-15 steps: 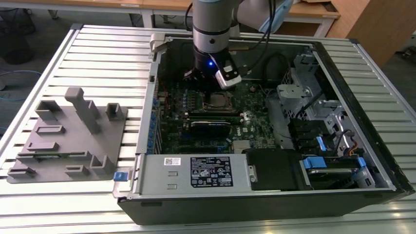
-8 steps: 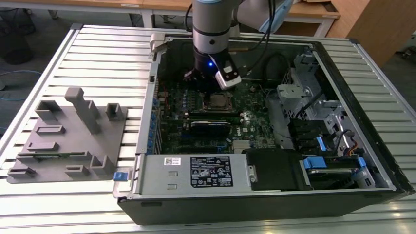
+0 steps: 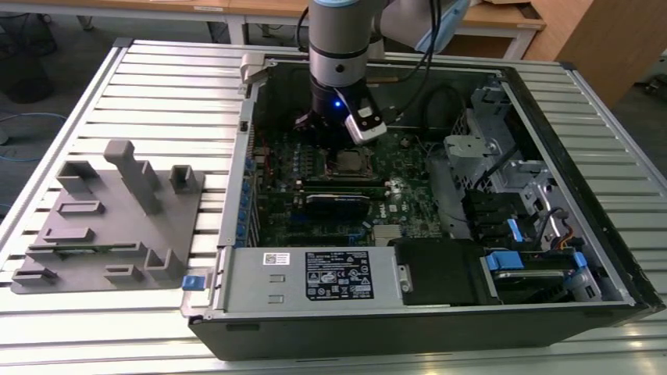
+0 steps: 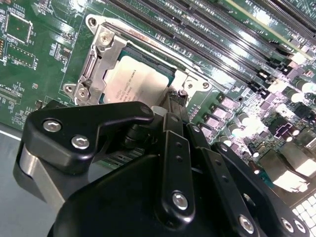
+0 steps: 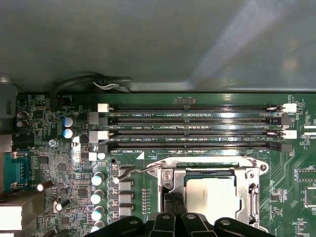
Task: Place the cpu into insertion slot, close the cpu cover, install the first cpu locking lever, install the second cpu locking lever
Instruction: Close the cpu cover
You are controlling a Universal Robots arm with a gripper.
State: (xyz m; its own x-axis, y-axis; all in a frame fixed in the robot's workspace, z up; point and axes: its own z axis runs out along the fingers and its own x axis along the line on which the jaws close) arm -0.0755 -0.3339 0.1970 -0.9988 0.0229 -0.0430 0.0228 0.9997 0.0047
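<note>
Clenched gripper [image 4: 174, 103] tips just beside the cpu [image 4: 138, 81], seated under the cpu cover [image 4: 98, 59]

We find open room straight above the chip [image 5: 215, 197], where our end effector [image 4: 176, 100] hangs at one edge. Memory slots [image 5: 192, 128] run alongside, and the case wall [image 3: 234, 195] and drive cage [image 3: 492, 109] hem the board in.

Slatted metal desk [image 3: 156, 86] with two things on it.
In the exterior view: on the view's left, a grey holder plate [image 3: 156, 234] with upright posts, lying flat; just beside it, toward the view's right, an open black computer case [image 3: 417, 340] on its side.
</note>
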